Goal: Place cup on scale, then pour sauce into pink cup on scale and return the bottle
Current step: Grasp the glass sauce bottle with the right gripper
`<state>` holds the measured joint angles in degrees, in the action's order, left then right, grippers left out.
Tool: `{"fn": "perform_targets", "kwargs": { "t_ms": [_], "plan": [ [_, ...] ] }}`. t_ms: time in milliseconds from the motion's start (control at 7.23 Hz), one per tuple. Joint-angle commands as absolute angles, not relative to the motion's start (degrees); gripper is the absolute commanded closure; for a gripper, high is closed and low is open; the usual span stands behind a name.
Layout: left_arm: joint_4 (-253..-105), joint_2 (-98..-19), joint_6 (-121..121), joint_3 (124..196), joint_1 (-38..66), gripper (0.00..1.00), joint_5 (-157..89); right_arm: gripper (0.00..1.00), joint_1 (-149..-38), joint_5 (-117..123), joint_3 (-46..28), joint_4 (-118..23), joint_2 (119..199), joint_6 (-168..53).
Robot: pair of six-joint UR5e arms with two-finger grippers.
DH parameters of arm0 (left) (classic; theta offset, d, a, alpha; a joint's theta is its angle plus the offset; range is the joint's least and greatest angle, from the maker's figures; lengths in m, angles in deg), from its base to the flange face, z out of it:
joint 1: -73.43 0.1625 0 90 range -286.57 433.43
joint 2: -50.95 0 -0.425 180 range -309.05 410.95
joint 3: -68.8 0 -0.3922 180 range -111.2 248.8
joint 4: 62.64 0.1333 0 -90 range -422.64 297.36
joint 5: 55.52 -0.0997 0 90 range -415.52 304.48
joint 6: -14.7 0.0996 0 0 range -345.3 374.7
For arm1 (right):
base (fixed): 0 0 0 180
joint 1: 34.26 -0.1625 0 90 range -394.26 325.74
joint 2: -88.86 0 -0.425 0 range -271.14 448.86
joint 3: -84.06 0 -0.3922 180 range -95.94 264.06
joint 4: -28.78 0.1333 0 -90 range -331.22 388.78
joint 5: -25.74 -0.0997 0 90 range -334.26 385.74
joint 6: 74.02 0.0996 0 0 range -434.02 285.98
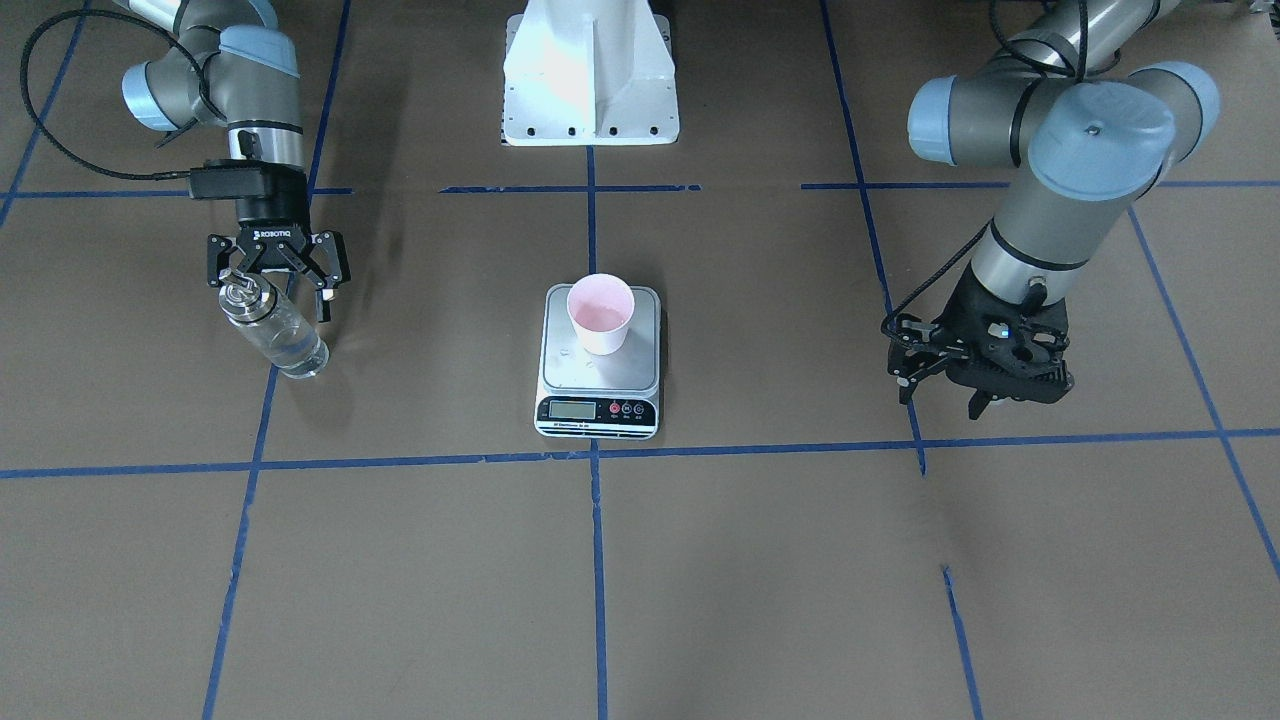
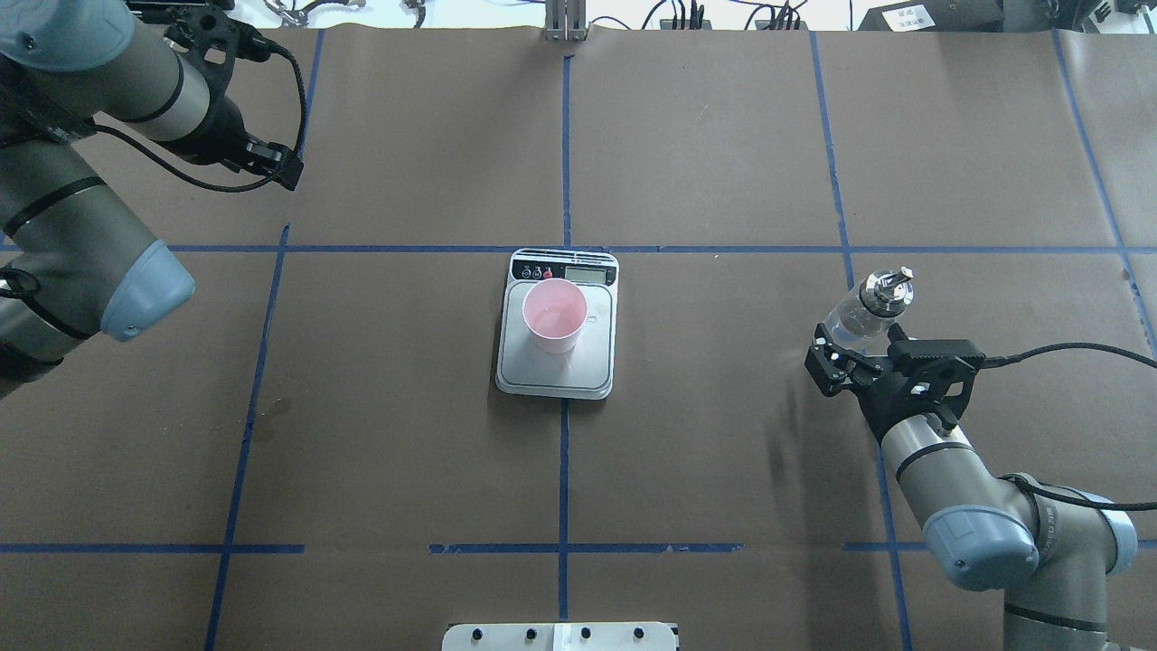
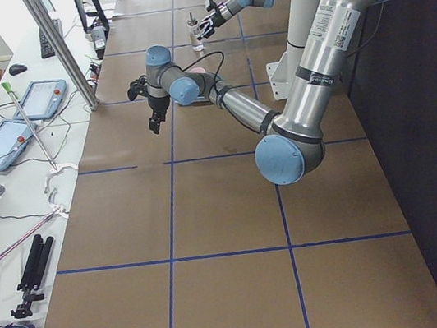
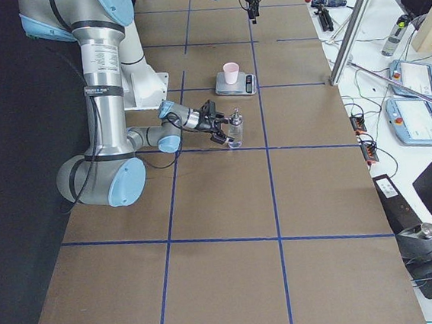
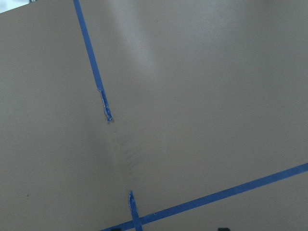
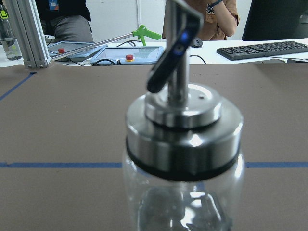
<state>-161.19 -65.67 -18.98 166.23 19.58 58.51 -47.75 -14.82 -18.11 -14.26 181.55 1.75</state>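
Your first step looks done: the cup (image 1: 600, 312) stands upright on the scale (image 1: 575, 372), about the middle of the platform, at the middle of the table (image 1: 760, 560). The bottle (image 1: 280, 335) stands upright on the table well off to the robot's right, beside a blue tape line. It has sauce (image 1: 295, 352) in its lower part. The right gripper (image 1: 270, 297) is level with the bottle's neck, its fingers spread wider than the glass on either side, so it is not clamped on anything. Its wrist camera is filled by the silver spout cap, dead centre. The left gripper (image 1: 940, 398) hangs over bare table on the far side of the scale, its fingers apart and holding nothing. You cannot tell from these views whether any liquid is in the cup, as its inside reads only as pale pink. I judge that the pour is not yet made. If so, you have the grasp, the carry to the cup, the tilt and the return left to do.
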Motion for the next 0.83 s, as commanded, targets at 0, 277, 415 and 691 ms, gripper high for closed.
{"fn": "perform_targets", "kwargs": {
  "t_ms": [0, 277, 415, 691],
  "plan": [
    [-161.1, -65.9, -19.0, 166.4, 19.6, 0.27, 58.5, 0.01, -47.6, -14.4, -17.3, -14.2, 180.9, 1.7],
    [-160.8, -65.8, -19.0, 166.6, 19.6, 0.27, 58.5, 0.02, -47.8, -14.3, -16.8, -14.2, 180.9, 1.6],
    [-160.8, -65.8, -19.0, 166.6, 19.6, 0.27, 58.5, 0.03, -47.8, -14.3, -16.4, -14.2, 180.9, 1.6],
    [-160.8, -65.8, -19.0, 166.7, 19.6, 0.27, 58.5, 0.04, -48.3, -14.3, -15.6, -14.3, 180.9, 1.4]
  ]
}}
